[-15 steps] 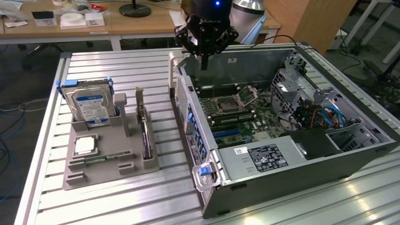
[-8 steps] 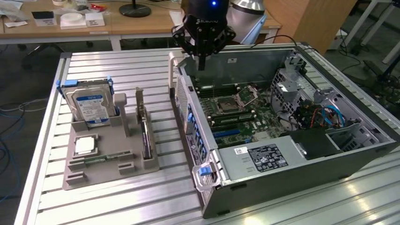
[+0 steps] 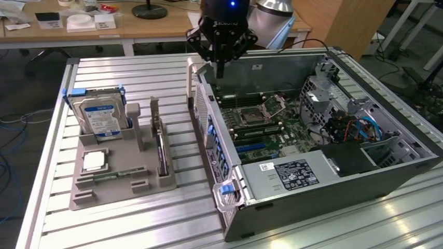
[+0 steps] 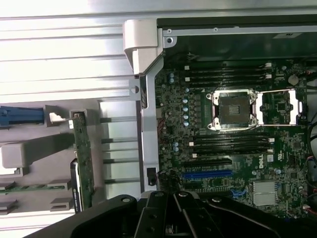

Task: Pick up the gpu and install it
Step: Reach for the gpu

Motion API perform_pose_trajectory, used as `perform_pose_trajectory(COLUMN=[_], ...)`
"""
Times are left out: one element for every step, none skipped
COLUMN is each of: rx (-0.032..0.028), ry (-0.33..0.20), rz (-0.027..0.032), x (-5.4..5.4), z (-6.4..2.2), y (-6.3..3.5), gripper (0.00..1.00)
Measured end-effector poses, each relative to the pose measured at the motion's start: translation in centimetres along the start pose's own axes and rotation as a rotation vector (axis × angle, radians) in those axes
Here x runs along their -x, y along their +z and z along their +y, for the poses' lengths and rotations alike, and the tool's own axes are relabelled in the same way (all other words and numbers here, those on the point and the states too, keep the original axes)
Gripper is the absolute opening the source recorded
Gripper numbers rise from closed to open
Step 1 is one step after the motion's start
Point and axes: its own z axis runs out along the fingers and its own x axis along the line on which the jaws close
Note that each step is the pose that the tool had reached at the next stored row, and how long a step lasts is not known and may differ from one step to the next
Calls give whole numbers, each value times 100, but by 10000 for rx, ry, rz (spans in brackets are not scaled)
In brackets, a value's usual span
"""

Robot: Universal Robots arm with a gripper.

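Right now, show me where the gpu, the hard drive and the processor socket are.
gpu (image 4: 82, 163): wrist view, long edge of the board.
hard drive (image 3: 99, 116): exterior view, its blue-white label.
processor socket (image 3: 251, 115): exterior view, middle of its metal frame.

A slatted aluminium table (image 3: 124, 72) lies beneath the gripper (image 3: 220, 70), its ribs running across the exterior view. Two things rest directly on it. The open computer case (image 3: 346, 192) lies on its side right under the gripper, which hangs above the case's edge on the tray side. Most of the case stretches away from the gripper toward the exterior view's right. A grey holder tray (image 3: 111, 199) sits flat on the slats to the exterior view's left of the gripper, near the case, with a strip of bare table between them.
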Motion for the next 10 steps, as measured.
perform_pose_trajectory(rx=[1, 1, 1, 1, 1, 1, 1, 1, 1, 1], ry=[0, 0, 0, 0, 0, 0, 0, 1, 0, 0], rz=[0, -1, -1, 0, 0, 0, 0, 0, 0, 0], x=[-8, -17, -27, -36, -44, -54, -63, -72, -81, -89], z=[-1, -2, -3, -4, -5, -6, -7, -8, -9, -9], y=[0, 0, 0, 0, 0, 0, 0, -1, -1, -1], gripper=[11, 11, 11, 11, 11, 11, 11, 11, 11, 11])
